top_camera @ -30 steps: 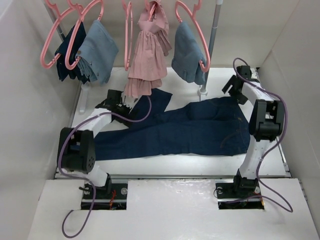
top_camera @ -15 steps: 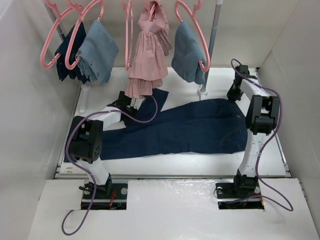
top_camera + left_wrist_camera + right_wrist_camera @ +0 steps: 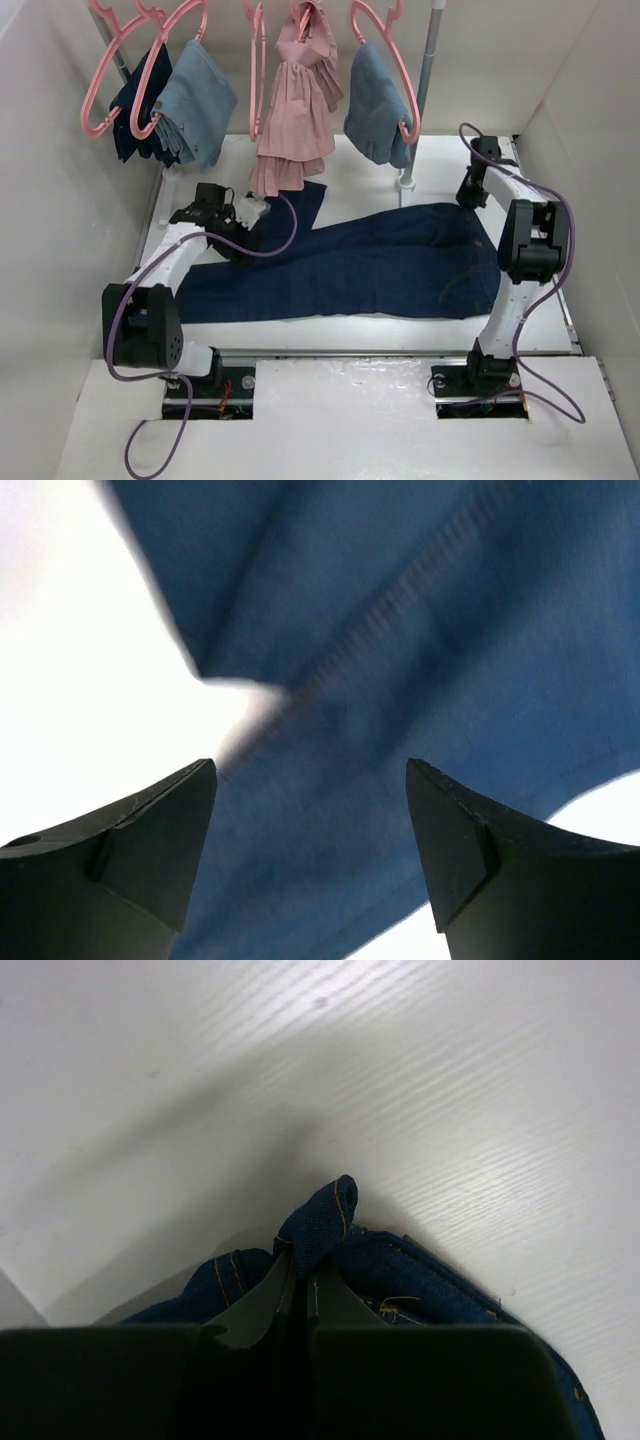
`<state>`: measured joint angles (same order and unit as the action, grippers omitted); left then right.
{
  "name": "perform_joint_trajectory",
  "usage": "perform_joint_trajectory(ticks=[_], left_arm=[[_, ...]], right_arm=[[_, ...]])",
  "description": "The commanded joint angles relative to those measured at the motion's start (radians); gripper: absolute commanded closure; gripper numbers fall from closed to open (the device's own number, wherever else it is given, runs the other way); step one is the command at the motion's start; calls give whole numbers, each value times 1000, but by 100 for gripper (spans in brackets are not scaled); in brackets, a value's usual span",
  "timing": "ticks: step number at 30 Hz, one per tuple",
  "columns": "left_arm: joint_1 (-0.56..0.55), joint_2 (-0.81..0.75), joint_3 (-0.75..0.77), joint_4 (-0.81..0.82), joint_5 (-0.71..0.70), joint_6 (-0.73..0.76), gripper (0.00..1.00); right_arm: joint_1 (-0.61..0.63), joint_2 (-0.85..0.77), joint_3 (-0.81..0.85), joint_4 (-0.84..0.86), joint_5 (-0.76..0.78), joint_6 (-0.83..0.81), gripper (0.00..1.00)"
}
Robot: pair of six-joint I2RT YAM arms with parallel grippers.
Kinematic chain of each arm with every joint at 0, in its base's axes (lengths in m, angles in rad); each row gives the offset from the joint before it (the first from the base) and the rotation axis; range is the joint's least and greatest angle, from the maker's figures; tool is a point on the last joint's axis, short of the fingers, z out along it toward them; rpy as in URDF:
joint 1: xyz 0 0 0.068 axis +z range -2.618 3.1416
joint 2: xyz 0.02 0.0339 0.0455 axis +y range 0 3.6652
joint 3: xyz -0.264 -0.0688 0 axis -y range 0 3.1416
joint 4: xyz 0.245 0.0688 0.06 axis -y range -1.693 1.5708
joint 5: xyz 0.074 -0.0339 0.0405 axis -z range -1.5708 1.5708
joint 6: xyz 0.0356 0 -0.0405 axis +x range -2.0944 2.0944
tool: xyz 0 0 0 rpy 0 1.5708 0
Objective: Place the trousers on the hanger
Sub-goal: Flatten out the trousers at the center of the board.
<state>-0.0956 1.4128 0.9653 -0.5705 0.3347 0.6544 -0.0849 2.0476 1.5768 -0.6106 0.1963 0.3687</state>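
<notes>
Long dark navy-blue cloth trousers (image 3: 380,260) lie flat; right gripper (image 3: 300,1270) clamped on a fold of them; left gripper (image 3: 308,770) spread wide, empty, just above the cloth.

The left gripper (image 3: 310,770) has pulled back leftward from the hem of the pink dress (image 3: 295,110), and its elbow has swung down toward the near edge of the desk (image 3: 350,335). The right gripper (image 3: 300,1270) has moved down onto the waistband of the trousers (image 3: 380,260), its fingers pinched on a fold. The waist end still lies about as wide and flat as before.
</notes>
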Motion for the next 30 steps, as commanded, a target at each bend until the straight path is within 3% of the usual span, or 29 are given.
perform_joint_trajectory(ticks=[1, 2, 6, 13, 16, 17, 18, 21, 23, 28, 30], left_arm=[[30, 46, 26, 272, -1, -209, 26], [30, 79, 67, 312, -31, -334, 26], [10, 306, 211, 388, -134, -519, 26], [-84, 437, 231, 532, -223, -501, 24], [-128, 489, 222, 517, -382, -483, 24], [-128, 503, 222, 496, -402, -483, 27], [-128, 494, 222, 495, -443, -469, 41], [-128, 465, 168, 495, -499, -406, 65], [-109, 443, 120, 446, -530, -350, 98], [51, 339, 20, 273, -533, -247, 100], [77, 305, 9, 116, -513, -201, 100]], right_arm=[[63, -43, 3, 70, 41, -13, 100], [63, -43, 3, 71, 31, -13, 100], [74, -90, -6, 92, 2, -1, 100], [83, -161, -72, 112, 2, -1, 100], [83, -184, -93, 121, 2, 9, 100], [83, -196, -93, 121, 2, 18, 100], [83, -196, -93, 121, 2, 18, 100], [83, -214, -93, 130, 2, 36, 100], [83, -227, -103, 141, -9, 36, 100], [83, -248, -112, 170, -20, 47, 100], [83, -248, -121, 170, -20, 38, 100]])
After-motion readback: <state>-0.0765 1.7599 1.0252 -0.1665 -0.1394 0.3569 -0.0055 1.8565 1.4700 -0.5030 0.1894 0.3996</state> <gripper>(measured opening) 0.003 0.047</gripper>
